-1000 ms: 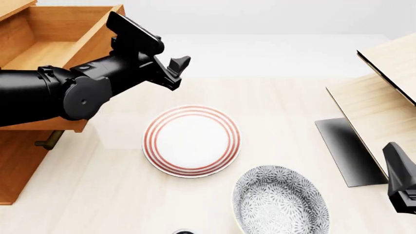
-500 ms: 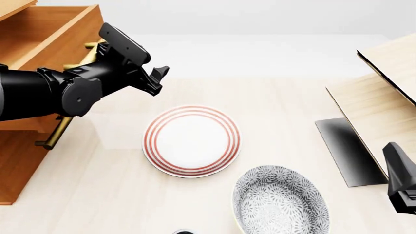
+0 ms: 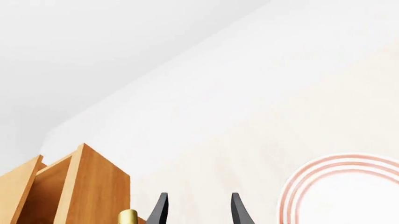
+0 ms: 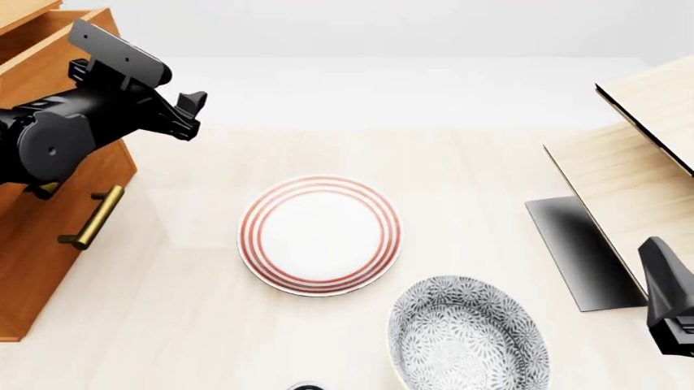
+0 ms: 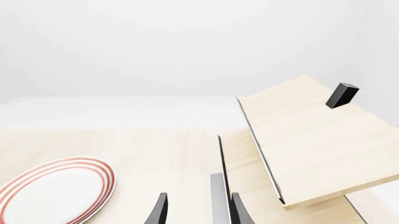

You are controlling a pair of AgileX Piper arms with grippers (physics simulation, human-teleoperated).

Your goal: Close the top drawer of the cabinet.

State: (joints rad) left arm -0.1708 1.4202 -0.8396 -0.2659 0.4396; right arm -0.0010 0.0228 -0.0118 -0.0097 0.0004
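The orange-brown cabinet (image 4: 32,276) stands at the table's far left. Its top drawer (image 4: 54,41) is pushed most of the way in, and only a short stretch of its open box shows. My left arm lies across the drawer's front, with the left gripper (image 4: 188,114) open and empty just past the drawer's front corner. In the left wrist view the drawer's wood (image 3: 93,186) and a brass handle end (image 3: 128,217) lie beside the left gripper (image 3: 199,212). My right gripper (image 4: 664,292) hangs open and empty at the near right, also seen as the right gripper (image 5: 199,212).
The lower drawer's brass handle (image 4: 93,218) shows below my left arm. A red-ringed white plate (image 4: 320,236) lies mid-table and a patterned bowl (image 4: 469,341) sits nearer. Pale slanted wood panels (image 4: 639,162) on a black base (image 4: 574,252) stand at the right.
My left arm has swept to the left and pushed the top drawer with it, so the drawer has slid far into the cabinet. The right arm has not moved.
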